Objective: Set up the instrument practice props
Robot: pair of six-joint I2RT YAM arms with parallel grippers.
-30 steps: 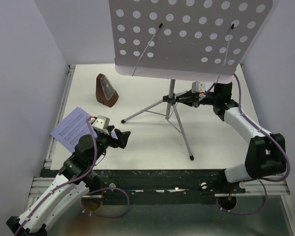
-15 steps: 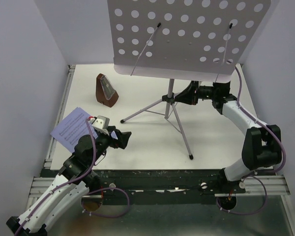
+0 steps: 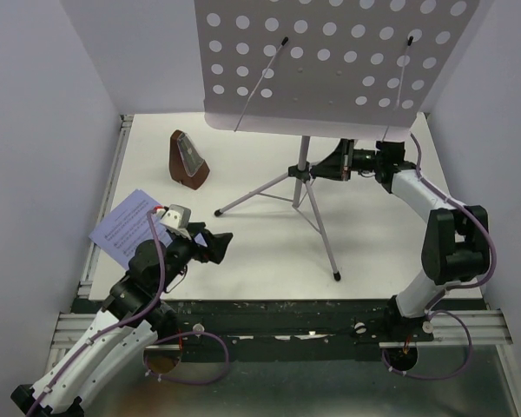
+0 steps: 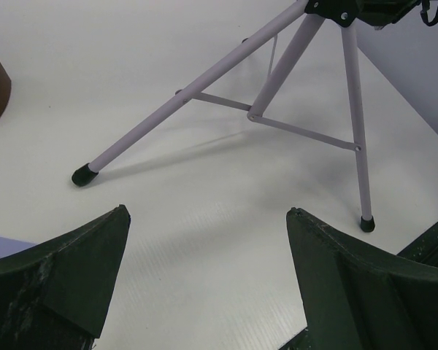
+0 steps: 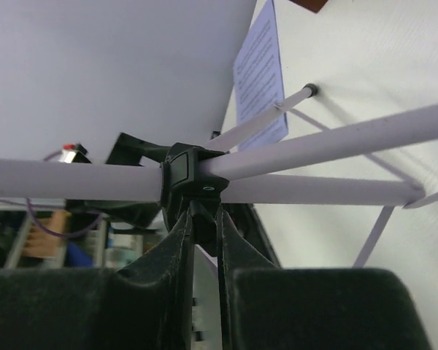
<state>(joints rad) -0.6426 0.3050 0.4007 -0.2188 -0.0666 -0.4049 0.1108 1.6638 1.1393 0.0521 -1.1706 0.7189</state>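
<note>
A white table [image 3: 260, 252] filled the enclosure, bounded by plain pale lilac walls [image 3: 43, 130] at left, right and rear. A dark metal rail [image 3: 286, 317] ran along its near edge.

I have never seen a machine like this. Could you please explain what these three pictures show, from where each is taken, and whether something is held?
Two robot arms are bolted at the near edge of a white table. One picture looks down from above; the other two come from cameras on each wrist.

On the table stands a lilac music stand on a thin tripod. Left of it are a brown metronome and a sheet-music page.

The left gripper is open and holds nothing; it points toward the tripod legs. The right gripper is closed on the black collar where the legs join the pole.
</note>
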